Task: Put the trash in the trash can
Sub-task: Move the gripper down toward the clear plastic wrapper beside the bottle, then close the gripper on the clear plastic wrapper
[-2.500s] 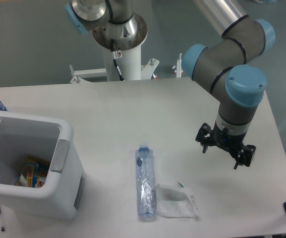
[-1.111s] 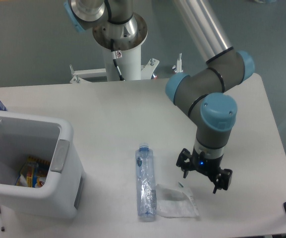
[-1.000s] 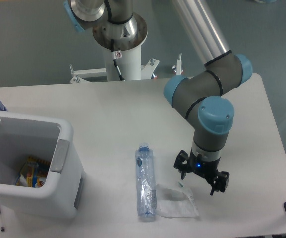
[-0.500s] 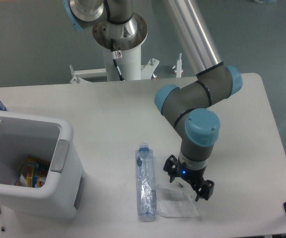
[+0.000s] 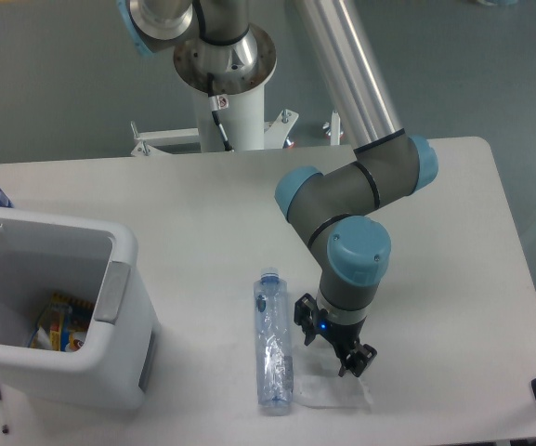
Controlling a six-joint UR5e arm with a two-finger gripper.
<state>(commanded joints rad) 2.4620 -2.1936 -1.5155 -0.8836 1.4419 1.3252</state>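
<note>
Hovering two-finger gripper [image 5: 334, 346] over small translucent whitish plastic bag [image 5: 334, 391], jaws spread, nothing held. Slim clear blue-capped bottle [image 5: 272, 342] lay just left of it. I judged both unbinned; white rectangular bin [image 5: 110, 325] far left.

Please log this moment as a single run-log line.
phase: approach | gripper: open, over plastic bag | bottle: lying on table | trash can: neither item in
</note>
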